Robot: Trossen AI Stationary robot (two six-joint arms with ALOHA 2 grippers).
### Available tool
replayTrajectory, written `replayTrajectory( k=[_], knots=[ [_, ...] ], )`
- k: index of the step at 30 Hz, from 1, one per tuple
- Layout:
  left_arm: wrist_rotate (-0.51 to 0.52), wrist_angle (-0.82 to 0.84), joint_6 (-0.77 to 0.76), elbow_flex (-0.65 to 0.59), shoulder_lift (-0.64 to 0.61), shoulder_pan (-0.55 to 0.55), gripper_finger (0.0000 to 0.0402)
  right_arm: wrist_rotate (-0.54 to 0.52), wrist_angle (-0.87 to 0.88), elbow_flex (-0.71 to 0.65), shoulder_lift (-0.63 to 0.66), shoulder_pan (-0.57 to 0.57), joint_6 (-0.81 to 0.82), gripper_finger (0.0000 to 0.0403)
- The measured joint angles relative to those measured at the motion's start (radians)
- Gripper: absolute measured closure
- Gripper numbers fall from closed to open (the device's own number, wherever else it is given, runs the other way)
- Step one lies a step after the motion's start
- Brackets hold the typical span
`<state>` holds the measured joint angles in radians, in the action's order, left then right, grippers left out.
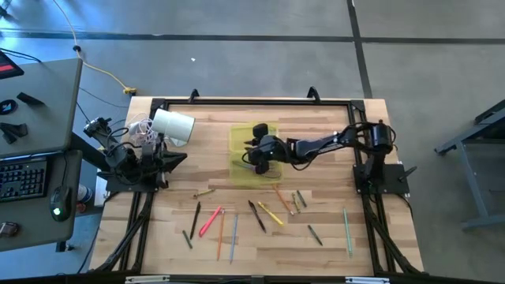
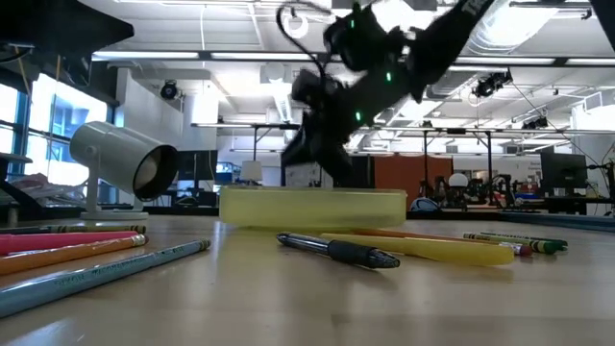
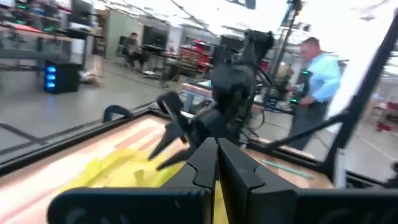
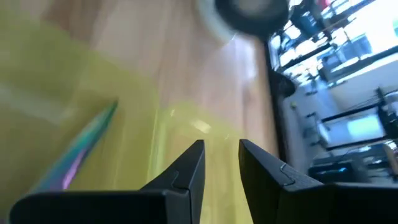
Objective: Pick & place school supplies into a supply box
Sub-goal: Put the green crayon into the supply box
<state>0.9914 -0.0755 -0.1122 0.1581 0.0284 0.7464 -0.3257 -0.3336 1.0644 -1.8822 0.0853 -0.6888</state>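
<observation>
Hovering over the shallow translucent yellow-green plastic supply box (image 1: 246, 157) near the far middle of the wooden surface (image 1: 331, 244), the right gripper (image 1: 260, 162) shows only a narrow gap between its fingers (image 4: 186, 169), with nothing held between them. A teal and purple item already lies inside the box. Most supplies are left outside: a pink pen (image 1: 210, 222), a dark pen (image 1: 257, 214), a yellow marker (image 1: 271, 214) and others scattered toward the near edge. I judge the task barely begun. The left gripper (image 3: 216, 163) waits at the left edge, fingers together.
</observation>
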Motion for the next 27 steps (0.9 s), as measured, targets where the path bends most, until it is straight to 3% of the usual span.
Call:
replayTrajectory(
  k=[4, 7, 12, 16, 19, 27],
  knots=[
    [-0.144, -0.004, -0.098, 0.0, 0.001, 0.0, 0.035, -0.005, 0.128, 0.065, 0.058, -0.05, 0.048, 0.032],
    [-0.139, -0.005, -0.226, 0.001, 0.028, 0.0, 0.035, -0.033, 0.229, 0.107, 0.114, -0.083, 0.129, 0.032],
    [-0.141, 0.003, -0.177, 0.093, 0.134, 0.0, 0.035, -0.142, 0.365, 0.145, 0.229, -0.128, 0.188, 0.032],
    [-0.117, 0.064, -0.029, 0.242, 0.291, 0.0, 0.035, -0.173, 0.411, 0.141, 0.323, -0.146, 0.2, 0.032],
    [-0.057, 0.218, 0.045, 0.37, 0.44, 0.0, 0.035, -0.17, 0.445, 0.124, 0.379, -0.148, 0.259, 0.032],
    [0.013, 0.541, -0.181, 0.59, 0.789, 0.0, 0.0331, -0.167, 0.692, 0.115, 0.463, -0.146, 0.413, 0.032]
  ],
)
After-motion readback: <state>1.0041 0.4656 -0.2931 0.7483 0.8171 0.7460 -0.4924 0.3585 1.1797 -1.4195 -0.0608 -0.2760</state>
